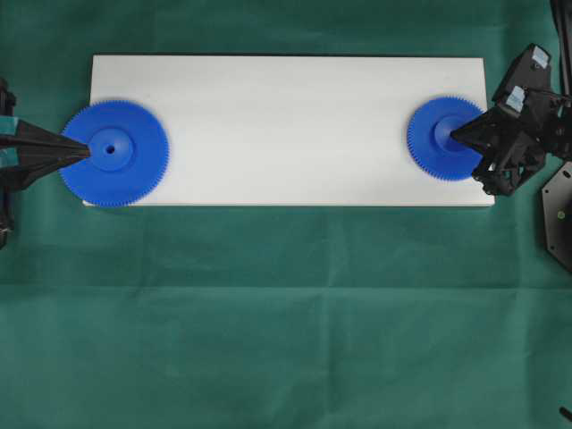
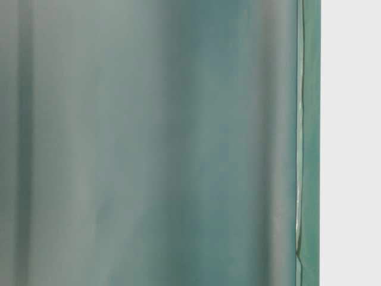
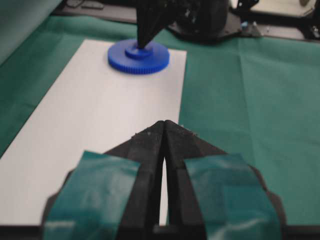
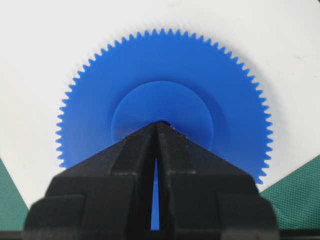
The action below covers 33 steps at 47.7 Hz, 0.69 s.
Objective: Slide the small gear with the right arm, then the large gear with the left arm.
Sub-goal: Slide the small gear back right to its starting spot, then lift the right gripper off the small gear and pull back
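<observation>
small gear (image 4: pixel 165 100) hub under closed right fingers (image 4: pixel 158 125) tips.

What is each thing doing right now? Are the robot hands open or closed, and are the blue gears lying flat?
Small gear: lying flat at the right end of the white board, right gripper's tips on its hub.
Large gear: lying flat at the left end of the board, overhanging the edge.
Right gripper: fingers shut, tips at the small gear's centre.
Left gripper: fingers shut, tips high above the large gear.
</observation>
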Available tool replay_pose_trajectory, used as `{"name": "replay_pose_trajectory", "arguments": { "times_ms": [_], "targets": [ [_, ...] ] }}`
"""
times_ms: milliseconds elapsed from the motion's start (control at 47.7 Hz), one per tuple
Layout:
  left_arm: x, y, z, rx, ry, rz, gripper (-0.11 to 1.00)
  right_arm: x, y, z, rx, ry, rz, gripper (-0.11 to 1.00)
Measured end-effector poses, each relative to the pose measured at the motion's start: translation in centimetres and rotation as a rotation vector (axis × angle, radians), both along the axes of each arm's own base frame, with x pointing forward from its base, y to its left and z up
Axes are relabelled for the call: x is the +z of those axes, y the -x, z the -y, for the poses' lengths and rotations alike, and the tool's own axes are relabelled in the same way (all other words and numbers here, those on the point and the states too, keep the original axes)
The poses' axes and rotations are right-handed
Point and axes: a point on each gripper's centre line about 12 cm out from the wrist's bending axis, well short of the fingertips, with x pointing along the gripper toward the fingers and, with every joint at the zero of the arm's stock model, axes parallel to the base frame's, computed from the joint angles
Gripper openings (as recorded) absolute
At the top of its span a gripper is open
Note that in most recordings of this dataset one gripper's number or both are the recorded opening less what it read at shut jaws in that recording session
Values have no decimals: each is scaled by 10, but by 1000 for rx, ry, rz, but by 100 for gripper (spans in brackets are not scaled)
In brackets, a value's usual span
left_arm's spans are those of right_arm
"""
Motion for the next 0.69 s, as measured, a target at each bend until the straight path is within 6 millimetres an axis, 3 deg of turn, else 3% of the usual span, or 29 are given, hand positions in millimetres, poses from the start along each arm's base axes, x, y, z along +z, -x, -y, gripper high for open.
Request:
{"name": "replay_pose_trajectory", "arguments": {
  "times_ms": [440,691],
  "targets": [
    [-12,-9,-1,0,6,-63,0,3,-1,1,2,10,14,50],
    [-13,-12,-1,2,7,-78,0,23,-9,4,27,72,104,50]
  ]
}}
